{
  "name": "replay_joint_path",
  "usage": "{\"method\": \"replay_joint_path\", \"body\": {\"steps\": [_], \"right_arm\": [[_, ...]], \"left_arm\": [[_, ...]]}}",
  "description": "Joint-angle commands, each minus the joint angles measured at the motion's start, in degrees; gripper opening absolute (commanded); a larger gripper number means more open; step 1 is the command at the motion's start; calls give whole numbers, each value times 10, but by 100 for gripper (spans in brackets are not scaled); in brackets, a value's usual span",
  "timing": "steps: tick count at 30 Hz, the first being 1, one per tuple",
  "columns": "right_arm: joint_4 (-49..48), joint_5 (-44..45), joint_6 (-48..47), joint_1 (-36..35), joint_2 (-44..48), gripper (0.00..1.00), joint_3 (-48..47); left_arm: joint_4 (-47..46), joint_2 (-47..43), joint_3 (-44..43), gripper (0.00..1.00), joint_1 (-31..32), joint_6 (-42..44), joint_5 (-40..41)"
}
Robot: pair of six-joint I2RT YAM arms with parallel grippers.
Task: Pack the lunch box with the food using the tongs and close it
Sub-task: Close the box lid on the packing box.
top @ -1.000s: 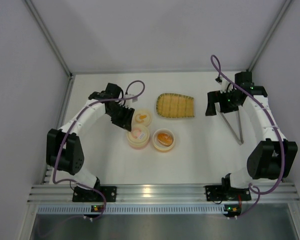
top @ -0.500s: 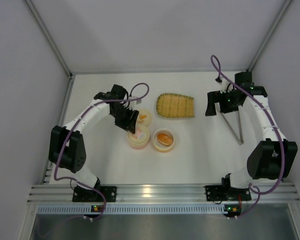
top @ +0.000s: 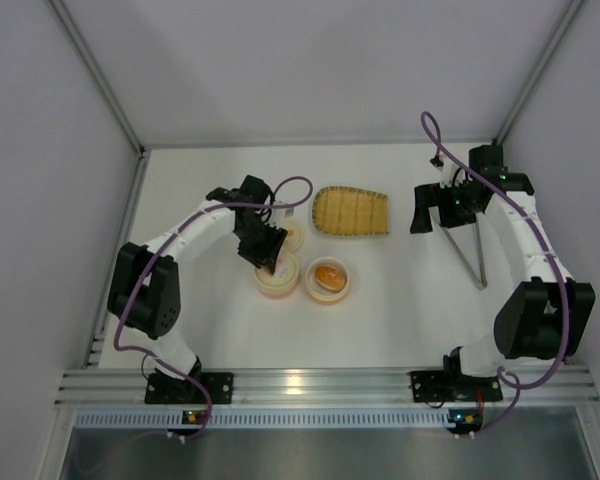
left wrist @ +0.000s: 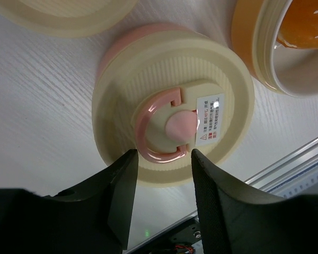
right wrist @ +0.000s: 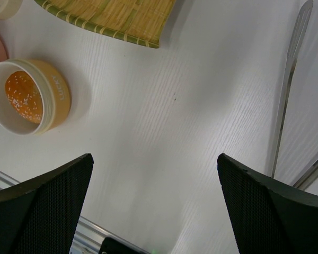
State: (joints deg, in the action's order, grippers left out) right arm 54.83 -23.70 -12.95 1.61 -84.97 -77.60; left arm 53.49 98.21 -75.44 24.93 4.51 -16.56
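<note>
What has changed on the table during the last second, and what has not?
The left gripper moved right, over the pink pot; its fingers flank the lid handle, grip unclear. The right gripper, tongs, tray and orange pot stayed.

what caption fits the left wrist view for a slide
Left gripper, jaws apart, flanking the pink ring handle on a cream lid, orange container alongside.
</note>
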Motion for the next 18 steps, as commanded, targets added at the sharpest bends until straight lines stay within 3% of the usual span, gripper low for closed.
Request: {"method": "replay_joint_path", "body": {"steps": [1, 8, 15, 18], "right_arm": [[-28, -12, -4, -7, 23, 99, 2], [-30, -12, -5, -7, 24, 99, 6], [-34, -11, -5, -7, 26, 99, 12], [-37, -13, -5, -7, 25, 99, 13]], "left_arm": [[-23, 7, -9, 50, 12, -8, 35], [-36, 9, -1, 35, 26, -14, 77], [-26, -10, -21, 1, 26, -8, 92], [-16, -22, -29, 0, 28, -5, 100]]}}
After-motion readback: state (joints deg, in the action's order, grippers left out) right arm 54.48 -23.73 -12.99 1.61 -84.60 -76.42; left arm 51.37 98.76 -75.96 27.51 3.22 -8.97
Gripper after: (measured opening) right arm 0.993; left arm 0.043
